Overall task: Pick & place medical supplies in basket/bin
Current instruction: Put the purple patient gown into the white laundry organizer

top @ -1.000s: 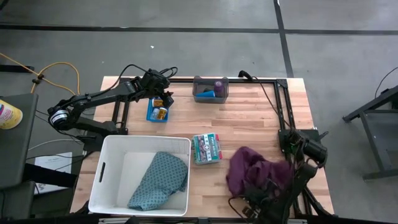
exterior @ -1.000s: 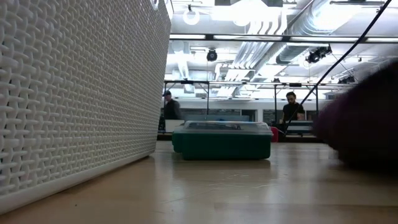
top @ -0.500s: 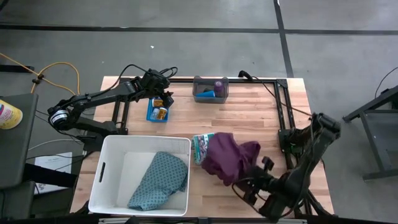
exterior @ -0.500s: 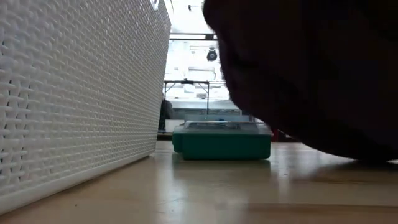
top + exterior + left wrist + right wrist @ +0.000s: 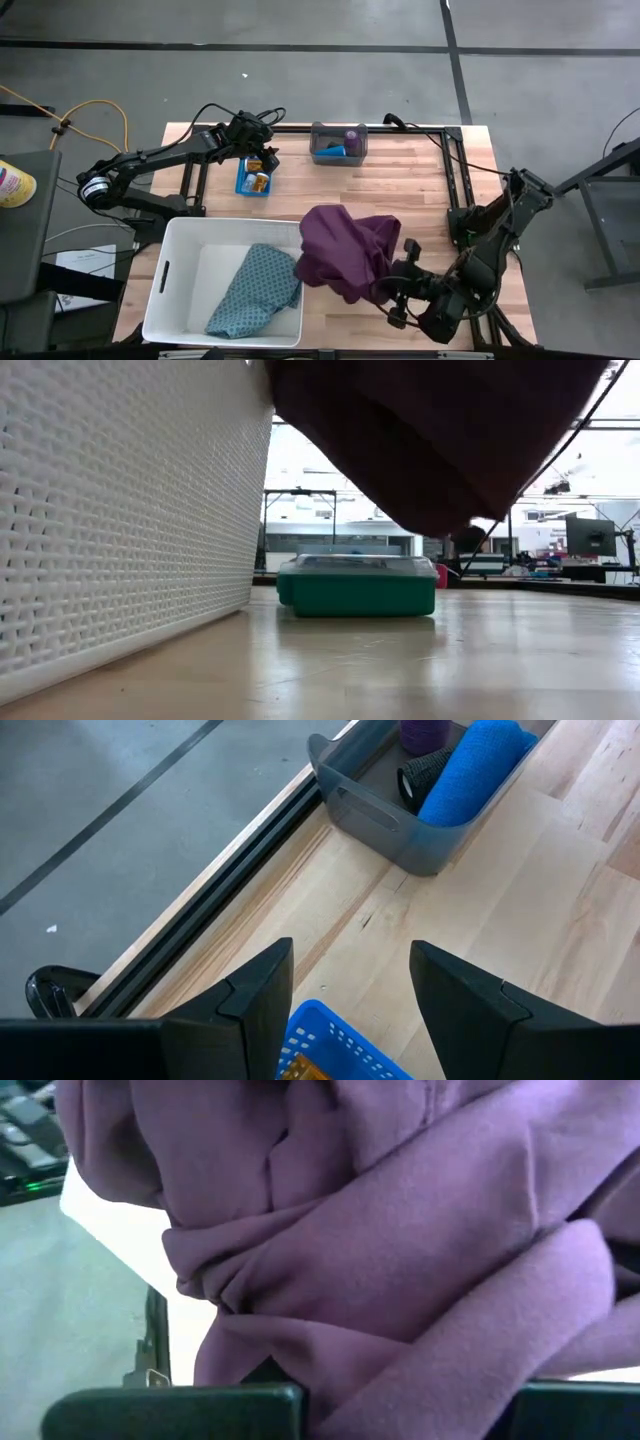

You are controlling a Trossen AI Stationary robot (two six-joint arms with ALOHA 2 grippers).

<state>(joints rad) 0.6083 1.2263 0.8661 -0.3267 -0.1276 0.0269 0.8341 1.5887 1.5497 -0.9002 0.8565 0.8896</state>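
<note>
Right tool clenched on maroon cloth, held above white bin rim. Left tool released, above blue basket.

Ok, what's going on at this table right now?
The right gripper holds the maroon cloth lifted off the table, its edge at the rim of the white basket, where the teal patterned cloth already lies. The left gripper hovers open over the small blue bin holding the orange bottles. The blue roll and purple roll sit in the grey bin.
</note>
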